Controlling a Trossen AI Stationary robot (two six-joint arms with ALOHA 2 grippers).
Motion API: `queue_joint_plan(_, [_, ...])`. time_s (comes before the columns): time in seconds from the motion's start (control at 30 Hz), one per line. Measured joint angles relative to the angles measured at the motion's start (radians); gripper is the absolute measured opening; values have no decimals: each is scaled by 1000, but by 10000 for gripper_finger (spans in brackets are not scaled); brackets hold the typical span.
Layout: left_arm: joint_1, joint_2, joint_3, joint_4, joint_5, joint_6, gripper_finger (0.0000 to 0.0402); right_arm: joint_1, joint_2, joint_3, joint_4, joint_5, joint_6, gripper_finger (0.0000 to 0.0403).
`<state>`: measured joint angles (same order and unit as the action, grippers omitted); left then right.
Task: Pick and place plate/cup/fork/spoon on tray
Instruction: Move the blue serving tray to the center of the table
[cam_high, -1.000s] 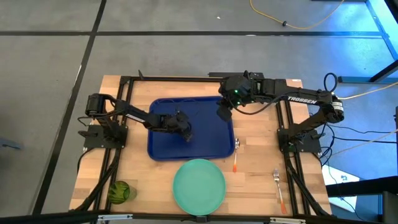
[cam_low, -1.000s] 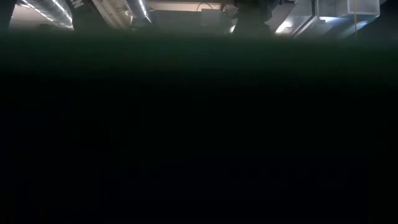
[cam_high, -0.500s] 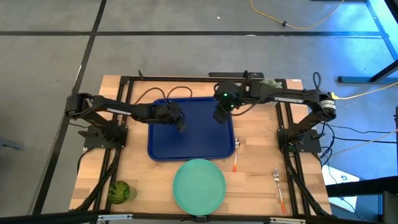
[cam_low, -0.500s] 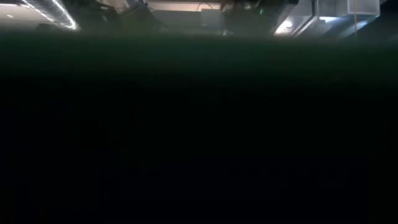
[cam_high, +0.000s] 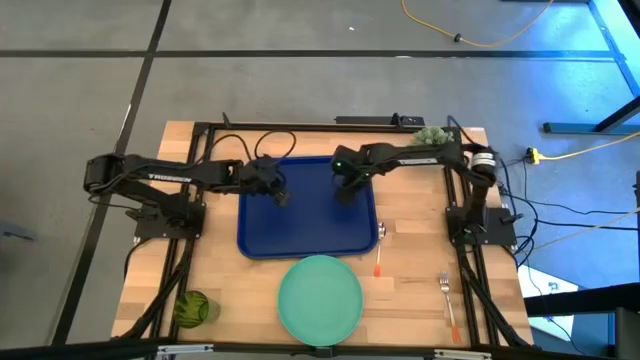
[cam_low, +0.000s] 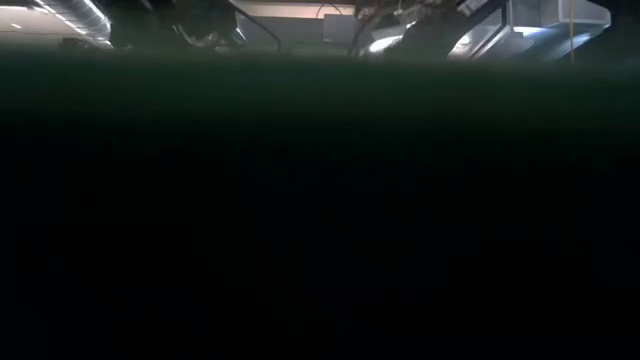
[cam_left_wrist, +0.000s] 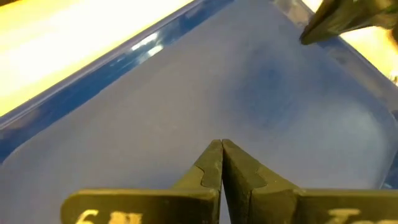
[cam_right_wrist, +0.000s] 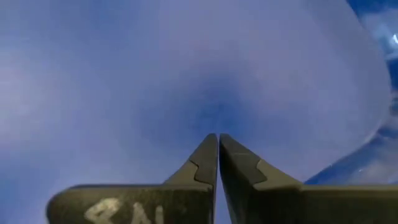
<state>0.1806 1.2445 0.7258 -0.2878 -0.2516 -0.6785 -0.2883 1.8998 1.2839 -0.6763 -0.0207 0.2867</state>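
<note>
High view shows that nothing has been placed yet: the blue tray (cam_high: 307, 215) sits bare in the middle of the table. The plate (cam_high: 320, 298) lies on the wood just beyond the tray's near edge. The cup (cam_high: 192, 308) stands at the near left corner of the table, well apart from the tray. The spoon (cam_high: 380, 250) lies just beside the tray's right rim, and the fork (cam_high: 448, 302) lies farther right, near the right arm's stand.

Both grippers hang over the tray's far half, the left gripper (cam_high: 280, 196) toward its left side and the right gripper (cam_high: 345, 190) toward its right. Each wrist view shows its own fingers pressed together with nothing between them. All four items remain to be picked and placed, so I judge the task at its very start. Low view is almost wholly dark and adds nothing.
</note>
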Motion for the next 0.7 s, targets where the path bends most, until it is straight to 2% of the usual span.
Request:
queue_joint_plan(0.2, [0, -17, 0, -16, 0, -1, 0, -4, 63, 0, -21, 0, 0, 20])
queue_joint_plan(0.7, [0, -17, 0, -19, 2, -2, 0, 52, 68, 2, -137, -1, 25, 20])
